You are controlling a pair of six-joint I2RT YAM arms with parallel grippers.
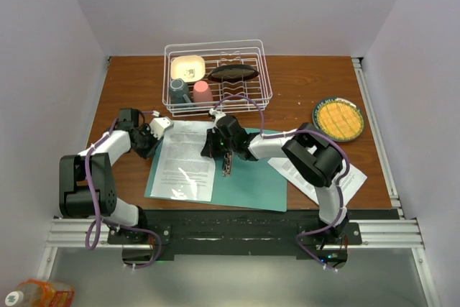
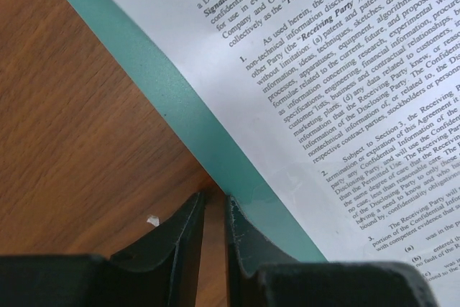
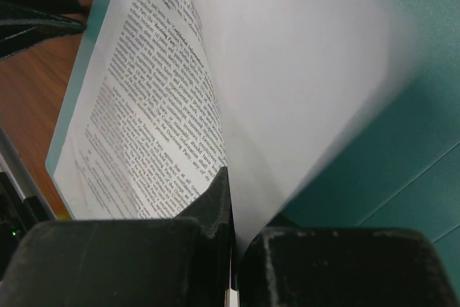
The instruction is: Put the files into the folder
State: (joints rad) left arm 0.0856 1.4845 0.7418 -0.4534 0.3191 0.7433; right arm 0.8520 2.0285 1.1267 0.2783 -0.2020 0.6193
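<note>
**woodshop_dan:** Teal folder [image 1: 251, 185] is lying open on the table [image 1: 129, 84]. Starting at the left, why's the left gripper [image 2: 214, 205] parked at its outer edge? It isn't carrying anything.

**paperjam:** Looks like an anchor to me. Its fingers [image 2: 244, 239] are nearly together with just a sliver of wood showing between them and nothing in them. One tip is over bare table, the other is at the folder's rim. My guess is it's there so the folder can't slide while the other arm works.

**woodshop_dan:** And the files [image 1: 183, 167]?

**paperjam:** They're stacked on the folder's left half, with a teal border showing round them. The right gripper [image 3: 233, 221] is near the folder's middle, clamped tight on the edge of the top sheet [image 3: 302, 70]. That sheet bows up off the printed page under it. I'd say it's laying or squaring the sheet on the stack. Floppy paper needs an edge pinch or it just buckles.

**woodshop_dan:** Finished then?

**paperjam:** Not quite, I reckon. Loose sheets [image 1: 351, 179] lie further right on the table, partly under the right arm and outside the folder. The rack [image 1: 187, 109] and plate [image 1: 318, 116] at the back are just bystanders.
</note>
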